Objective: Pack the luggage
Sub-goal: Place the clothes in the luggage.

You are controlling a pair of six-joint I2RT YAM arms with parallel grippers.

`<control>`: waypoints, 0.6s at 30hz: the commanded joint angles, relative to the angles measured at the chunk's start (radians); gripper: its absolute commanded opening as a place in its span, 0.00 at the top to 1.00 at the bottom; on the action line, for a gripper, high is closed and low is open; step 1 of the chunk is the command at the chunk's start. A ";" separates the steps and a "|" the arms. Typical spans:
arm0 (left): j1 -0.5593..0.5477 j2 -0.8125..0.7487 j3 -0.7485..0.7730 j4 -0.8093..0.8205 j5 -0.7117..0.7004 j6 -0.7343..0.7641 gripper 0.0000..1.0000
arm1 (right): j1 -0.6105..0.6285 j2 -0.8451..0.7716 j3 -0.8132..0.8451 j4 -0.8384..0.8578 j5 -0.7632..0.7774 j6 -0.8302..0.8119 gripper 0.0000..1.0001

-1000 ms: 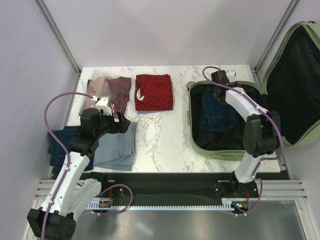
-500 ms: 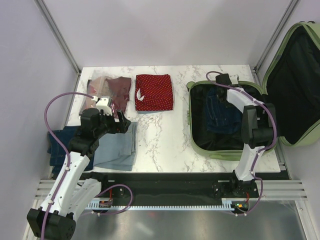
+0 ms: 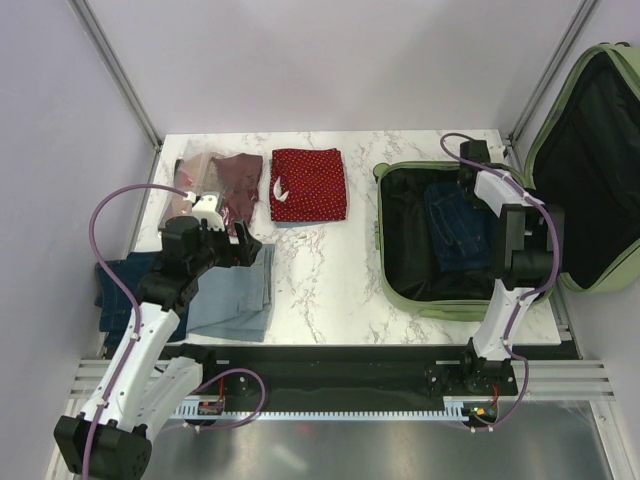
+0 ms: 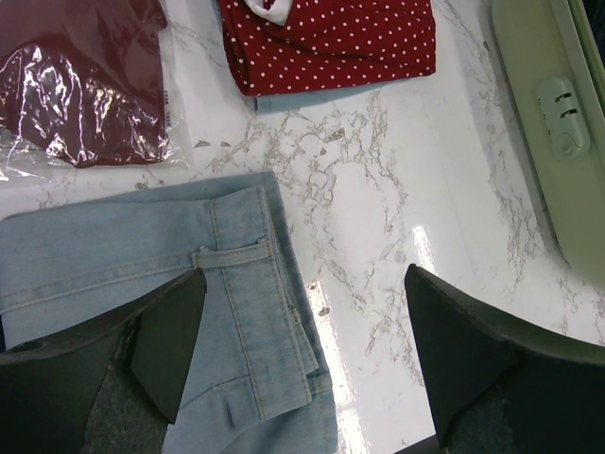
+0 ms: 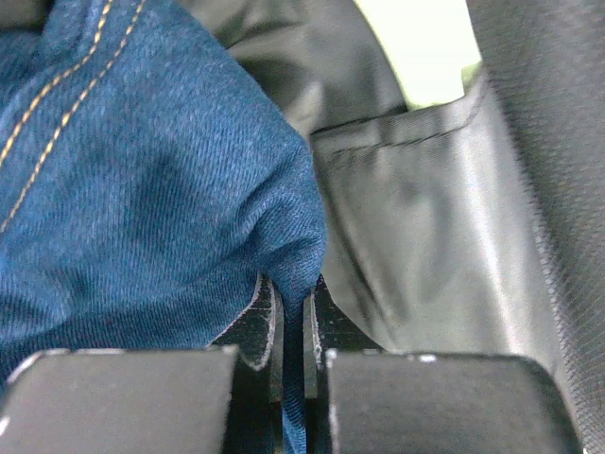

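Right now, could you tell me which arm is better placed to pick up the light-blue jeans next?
Left. The left gripper hangs open over the light-blue jeans; the right gripper is shut on dark jeans inside the luggage.

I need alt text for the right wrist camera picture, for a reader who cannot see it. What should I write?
The right gripper is shut on a fold of dark blue denim, seen from very close. Behind the cloth lies the black lining of the luggage, whose pale green shell shows at the top.
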 commanded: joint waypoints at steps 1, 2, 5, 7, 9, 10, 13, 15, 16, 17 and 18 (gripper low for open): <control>-0.005 0.004 0.034 0.001 0.008 -0.001 0.07 | -0.049 -0.001 0.050 0.066 0.087 0.021 1.00; -0.005 0.004 0.034 0.003 0.010 -0.001 0.07 | -0.053 -0.004 0.049 0.066 0.087 0.028 1.00; -0.005 0.007 0.034 0.003 0.005 -0.001 0.07 | -0.068 -0.021 0.030 0.072 0.090 0.053 1.00; -0.005 0.010 0.034 0.003 0.007 -0.001 0.07 | -0.083 -0.027 0.024 0.070 0.081 0.070 1.00; -0.005 0.012 0.032 0.003 0.007 -0.001 0.07 | -0.094 -0.038 0.018 0.070 0.071 0.083 1.00; -0.005 0.012 0.032 0.003 0.008 -0.001 0.07 | -0.103 -0.041 0.006 0.069 0.067 0.093 1.00; -0.005 0.015 0.034 0.004 0.007 -0.001 0.07 | -0.108 -0.040 -0.008 0.069 0.042 0.102 1.00; -0.005 0.015 0.032 0.003 0.007 -0.001 0.07 | -0.108 -0.026 -0.010 0.064 0.038 0.107 1.00; -0.005 0.014 0.032 0.003 0.007 -0.001 0.07 | -0.108 -0.021 -0.010 0.060 0.035 0.110 1.00; -0.005 0.015 0.034 0.003 0.004 -0.001 0.07 | -0.108 -0.018 -0.011 0.058 0.028 0.113 1.00; -0.005 0.015 0.034 0.003 0.004 -0.001 0.07 | -0.108 -0.014 -0.014 0.060 0.028 0.116 1.00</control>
